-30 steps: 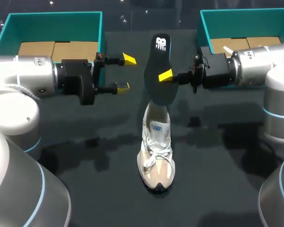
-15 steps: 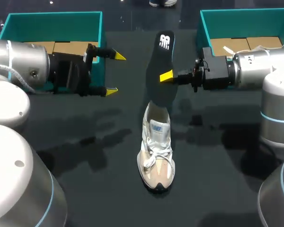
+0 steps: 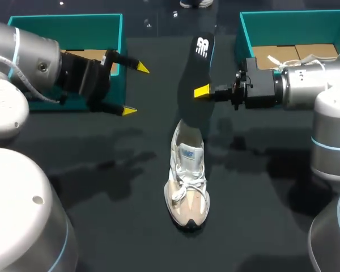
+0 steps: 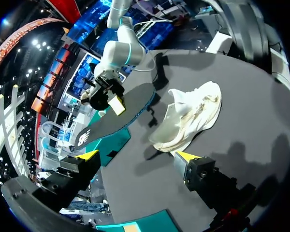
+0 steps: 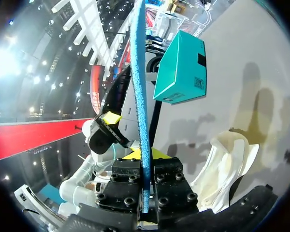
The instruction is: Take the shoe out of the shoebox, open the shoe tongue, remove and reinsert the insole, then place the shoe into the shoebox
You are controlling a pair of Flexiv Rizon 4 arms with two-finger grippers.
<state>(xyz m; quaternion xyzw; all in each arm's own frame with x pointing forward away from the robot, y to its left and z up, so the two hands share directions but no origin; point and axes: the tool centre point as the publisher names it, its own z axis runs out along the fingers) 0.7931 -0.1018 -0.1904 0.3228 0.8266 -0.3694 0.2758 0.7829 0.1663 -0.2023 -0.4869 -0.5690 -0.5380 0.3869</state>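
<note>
**Head view:** right gripper (image 3: 203, 90) is clamped on the long edge of the thin black foam insole (image 3: 195, 79), roughly mid-length. The insole stands steep, printed end up and far from the robot. Its lower end is at the heel opening of the white-and-beige mesh sneaker (image 3: 187, 175); can't tell if it's inside or just over it. The sneaker sits upright on the black tabletop (image 3: 102, 226), toe toward the robot. It's between the left teal cardboard shoebox (image 3: 68, 20) and the right teal cardboard shoebox (image 3: 294, 17), outside both. The right arm comes in level from the side. Left gripper (image 3: 135, 89) is spread wide and empty, close to the left shoebox, well apart from the insole, fingers aimed toward it.

**Left wrist view:** left gripper (image 4: 137, 155) has its jaws wide with nothing between them. Sneaker (image 4: 191, 118) and insole (image 4: 121, 116) are ahead of it. The sneaker's upper looks slumped and opened up.

**Right wrist view:** insole (image 5: 141, 96) is seen edge-on, running straight out from the right gripper (image 5: 144, 162), with a finger pressed on each face. Sneaker (image 5: 227, 164) is beside and below.

**Handling, my read:**
- The insole is light and floppy, so a mid-edge pinch gives weak control of the end being fed in.
- The sneaker is soft and light and will likely skate on the tabletop.
- Bracing it at the heel collar with the left gripper looks sensible.
</note>
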